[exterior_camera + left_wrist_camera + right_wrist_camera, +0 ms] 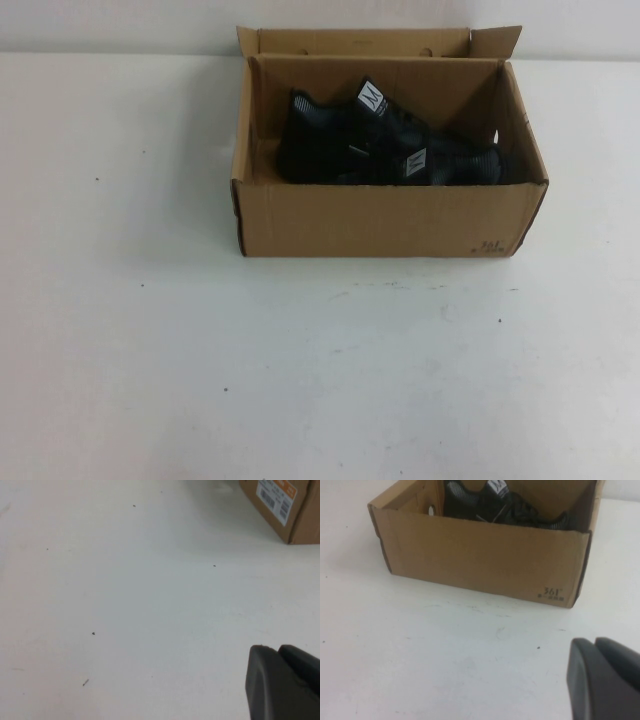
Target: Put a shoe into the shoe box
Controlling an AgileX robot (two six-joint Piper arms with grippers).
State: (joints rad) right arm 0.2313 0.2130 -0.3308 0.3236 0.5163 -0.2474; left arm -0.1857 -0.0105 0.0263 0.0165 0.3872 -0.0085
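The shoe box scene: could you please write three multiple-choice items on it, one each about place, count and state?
1. Where do the black shoes lie?
A. Inside the shoe box
B. On the table before it
C. On its flaps

2. How many white tongue tags show?
A. None
B. Two
C. Four

3. What does the left gripper hold?
A. A shoe
B. A flap
C. Nothing

Key: 1 A, dark uppers sit between the walls. 2 B, two tags show in the high view. 3 C, it hangs over bare table, as does the right gripper.
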